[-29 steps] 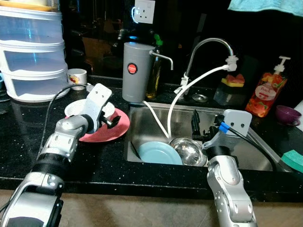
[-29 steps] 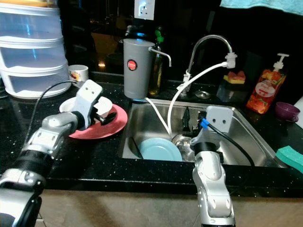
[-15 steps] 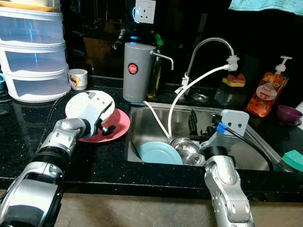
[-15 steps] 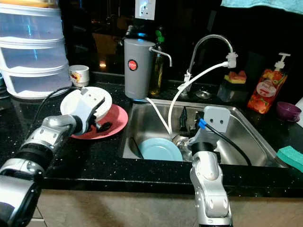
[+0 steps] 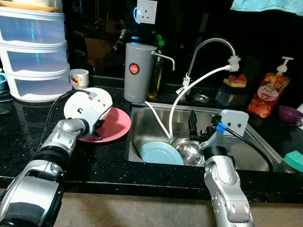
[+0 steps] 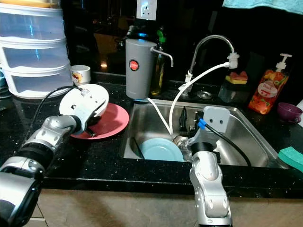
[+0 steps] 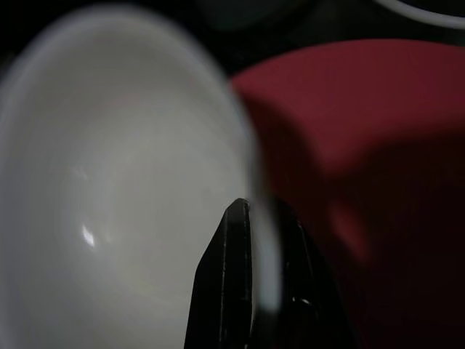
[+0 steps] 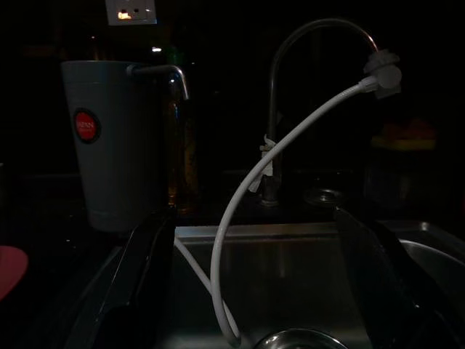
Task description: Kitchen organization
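A white bowl [image 5: 87, 105] is tipped up on edge over the red plate [image 5: 115, 126] on the black counter, left of the sink. My left gripper [image 7: 251, 218] is shut on the bowl's rim [image 7: 263, 240], one finger inside and one outside. In the steel sink [image 5: 246, 151] lie a light blue plate [image 5: 161, 153] and a steel bowl [image 5: 187, 150]. My right gripper [image 5: 193, 124] hovers over the sink above the steel bowl. It is open, with nothing between its fingers [image 8: 145, 276].
A grey water jug [image 5: 136, 71] and a faucet [image 5: 213, 45] with a white hose [image 5: 177, 101] stand behind the sink. Stacked clear containers [image 5: 33, 52] and a mug [image 5: 79, 78] are at back left. A soap bottle [image 5: 267, 92], purple bowl [image 5: 289, 113] and green sponge [image 5: 294, 161] sit on the right.
My left gripper has tilted the white bowl up from lying on the red plate to standing on edge. The right gripper has hardly moved.
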`<state>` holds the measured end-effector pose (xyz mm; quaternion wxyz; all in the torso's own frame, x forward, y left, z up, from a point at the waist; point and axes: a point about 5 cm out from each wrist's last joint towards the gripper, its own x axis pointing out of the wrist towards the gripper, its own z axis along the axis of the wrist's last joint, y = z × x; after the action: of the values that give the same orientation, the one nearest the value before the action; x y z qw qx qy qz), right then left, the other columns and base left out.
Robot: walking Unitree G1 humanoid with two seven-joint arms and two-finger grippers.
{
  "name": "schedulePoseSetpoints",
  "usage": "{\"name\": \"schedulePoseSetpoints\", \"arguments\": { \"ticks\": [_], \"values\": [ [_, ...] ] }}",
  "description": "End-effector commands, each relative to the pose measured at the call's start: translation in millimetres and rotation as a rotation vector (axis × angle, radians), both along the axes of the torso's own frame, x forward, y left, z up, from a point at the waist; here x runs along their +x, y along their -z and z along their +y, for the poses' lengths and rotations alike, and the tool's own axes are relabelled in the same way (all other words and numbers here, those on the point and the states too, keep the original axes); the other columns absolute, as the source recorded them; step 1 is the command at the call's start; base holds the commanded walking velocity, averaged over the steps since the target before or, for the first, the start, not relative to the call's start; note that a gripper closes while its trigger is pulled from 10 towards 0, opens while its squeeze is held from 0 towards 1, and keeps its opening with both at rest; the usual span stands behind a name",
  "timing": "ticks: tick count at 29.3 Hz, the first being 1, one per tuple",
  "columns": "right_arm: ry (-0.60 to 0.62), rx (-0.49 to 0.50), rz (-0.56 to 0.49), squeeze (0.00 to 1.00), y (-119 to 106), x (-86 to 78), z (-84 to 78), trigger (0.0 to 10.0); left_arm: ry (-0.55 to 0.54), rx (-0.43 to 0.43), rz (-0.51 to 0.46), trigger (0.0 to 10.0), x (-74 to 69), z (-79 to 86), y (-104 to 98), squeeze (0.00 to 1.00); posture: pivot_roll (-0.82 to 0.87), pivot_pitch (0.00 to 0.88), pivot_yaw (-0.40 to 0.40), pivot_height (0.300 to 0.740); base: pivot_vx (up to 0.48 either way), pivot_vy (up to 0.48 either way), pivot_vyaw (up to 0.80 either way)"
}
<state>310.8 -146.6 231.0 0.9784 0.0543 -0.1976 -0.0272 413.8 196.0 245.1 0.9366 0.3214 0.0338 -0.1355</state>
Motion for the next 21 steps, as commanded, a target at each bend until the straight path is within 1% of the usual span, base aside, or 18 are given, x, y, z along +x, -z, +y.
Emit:
{"name": "schedulePoseSetpoints", "arguments": {
  "ticks": [1, 2, 3, 4, 5, 8, 10, 13, 14, 15, 16, 17, 18, 19, 21],
  "values": [
    [0.008, -0.001, -0.001, 0.0, -0.6, -0.6, -2.0, 10.0, -0.006, 0.109, -0.056, 0.0, -0.2, -1.2, 0.1, 0.0, 0.09, 0.0, -0.105, 0.74, 0.0, 0.0, 0.0],
    [0.007, 0.001, -0.004, 0.0, -2.1, -1.1, -2.1, 10.0, -0.005, 0.19, -0.144, 0.0, -0.8, -5.5, -4.6, 0.0, 0.09, 0.0, -0.104, 0.74, 0.0, 0.0, 0.0],
    [0.004, 0.002, -0.007, 0.0, -3.5, -1.7, -2.2, 10.0, -0.002, 0.249, -0.219, 0.0, -1.4, -9.6, -8.6, 0.0, 0.09, 0.0, -0.104, 0.74, 0.0, 0.0, 0.0],
    [-0.036, 0.019, -0.012, 0.0, -7.9, -2.0, 0.8, 10.0, 0.028, 0.314, -0.305, 10.0, -3.7, -17.9, -13.4, 0.0, 0.09, 0.0, -0.104, 0.74, 0.0, 0.0, 0.0],
    [-0.066, 0.031, -0.015, 0.0, -11.0, -2.3, 3.2, 10.0, 0.049, 0.349, -0.357, 10.0, -5.5, -23.4, -16.1, 0.0, 0.09, 0.0, -0.104, 0.74, 0.0, 0.0, 0.0],
    [-0.195, 0.01, -0.062, 0.0, -27.3, -5.4, 18.9, 10.0, 0.121, 0.446, -0.508, 10.0, -14.3, -41.1, -21.7, 0.0, 0.09, 0.0, -0.106, 0.74, 0.0, 0.0, 0.0],
    [-0.282, -0.001, -0.082, 0.0, -36.0, -7.0, 30.6, 10.0, 0.166, 0.49, -0.58, 10.0, -19.8, -52.5, -22.5, 0.0, 0.09, 0.0, -0.109, 0.74, 0.0, 0.0, 0.0],
    [-0.307, -0.005, -0.088, 0.0, -38.5, -7.4, 34.0, 10.0, 0.183, 0.502, -0.6, 10.0, -21.5, -56.2, -22.2, 0.0, 0.09, 0.0, -0.109, 0.74, 0.0, 0.0, 0.0],
    [-0.345, -0.002, -0.096, 0.0, -42.0, -7.9, 39.4, 10.0, 0.209, 0.516, -0.628, 10.0, -23.9, -61.8, -22.0, 0.0, 0.09, 0.0, -0.11, 0.74, 0.0, 0.0, 0.0],
    [-0.388, -0.001, -0.104, 0.0, -46.3, -8.0, 46.7, 10.0, 0.259, 0.539, -0.665, 10.0, -28.0, -70.8, -20.4, 0.0, 0.09, 0.0, -0.112, 0.74, 0.0, 0.0, 0.0],
    [-0.463, 0.003, -0.106, 0.0, -52.1, -7.0, 60.4, 10.0, 0.353, 0.556, -0.735, 10.0, -37.5, -89.3, -16.7, 0.0, 0.1, 0.0, -0.116, 0.74, 0.0, 0.0, 0.0],
    [-0.463, 0.003, -0.106, 0.0, -52.1, -7.0, 60.4, 10.0, 0.353, 0.556, -0.735, 10.0, -37.5, -89.3, -16.7, 0.0, 0.1, 0.0, -0.116, 0.74, 0.0, 0.0, 0.0],
    [-0.481, 0.004, -0.104, 0.0, -53.1, -6.3, 64.3, 10.0, 0.387, 0.554, -0.756, 10.0, -41.3, -95.7, -15.1, 0.0, 0.1, 0.0, -0.116, 0.74, 0.0, 0.0, 0.0],
    [-0.481, 0.004, -0.104, 0.0, -53.1, -6.3, 64.3, 10.0, 0.387, 0.554, -0.756, 10.0, -41.3, -95.7, -15.1, 0.0, 0.1, 0.0, -0.116, 0.74, 0.0, 0.0, 0.0],
    [-0.483, -0.011, -0.083, 0.0, -52.1, -3.7, 67.7, 10.0, 0.435, 0.553, -0.808, 10.0, -48.0, -104.8, -12.7, 0.0, 0.1, 0.0, -0.122, 0.74, 0.0, 0.0, 0.0]
  ]
}}
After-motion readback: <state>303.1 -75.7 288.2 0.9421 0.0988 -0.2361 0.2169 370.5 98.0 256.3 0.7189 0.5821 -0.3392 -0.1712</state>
